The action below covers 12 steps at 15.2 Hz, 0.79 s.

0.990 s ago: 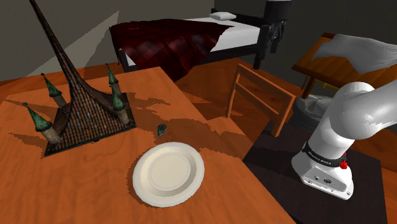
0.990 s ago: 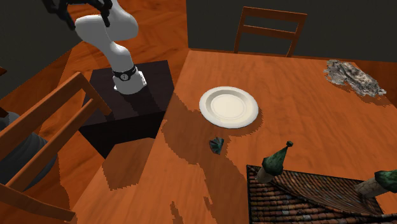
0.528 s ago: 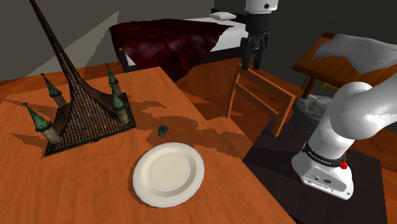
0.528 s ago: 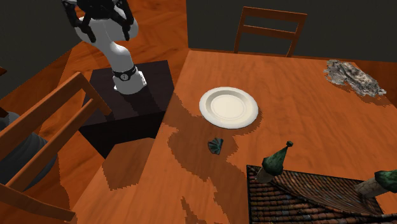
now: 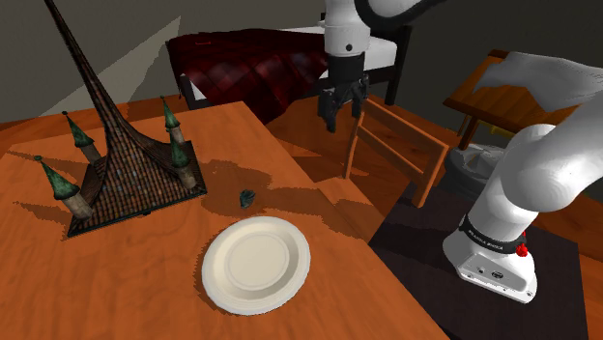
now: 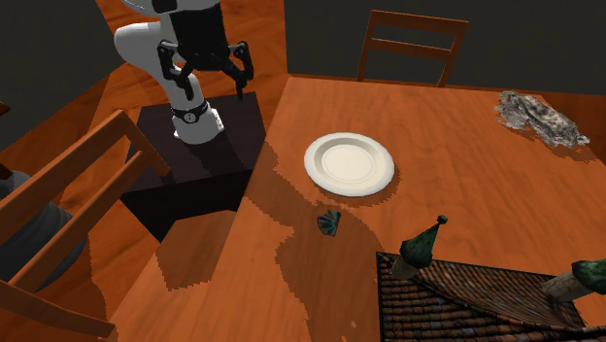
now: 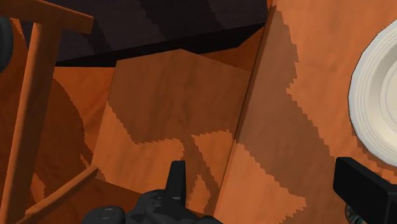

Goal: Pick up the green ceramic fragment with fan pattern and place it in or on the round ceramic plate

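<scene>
On table (image 5: 116,280) near plate (image 5: 256,264): fragment (image 5: 246,199), long axis unclear | tool (image 5: 343,116) spread, empty

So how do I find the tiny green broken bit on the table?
Start at the big wooden table and find the round white plate and the tall spired tower model. The green piece lies on the bare wood between them, touching neither. It is the smallest thing there, dark green and fan-shaped.

One white plate (image 5: 256,263), one green fragment (image 5: 246,198), one spired tower model (image 5: 126,159), two wooden chairs (image 6: 408,44), one bed (image 5: 251,63)
</scene>
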Each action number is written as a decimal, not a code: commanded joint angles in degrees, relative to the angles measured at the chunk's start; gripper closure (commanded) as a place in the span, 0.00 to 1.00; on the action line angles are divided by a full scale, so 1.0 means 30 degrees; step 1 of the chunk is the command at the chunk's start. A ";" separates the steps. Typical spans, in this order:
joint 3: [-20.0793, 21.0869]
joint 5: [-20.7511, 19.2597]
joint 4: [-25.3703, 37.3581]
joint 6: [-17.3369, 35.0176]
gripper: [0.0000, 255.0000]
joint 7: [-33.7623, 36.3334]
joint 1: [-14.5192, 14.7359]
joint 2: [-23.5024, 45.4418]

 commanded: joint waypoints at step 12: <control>0.3391 -0.4172 0.5674 0.2944 0.00 0.7326 0.0469 1.0101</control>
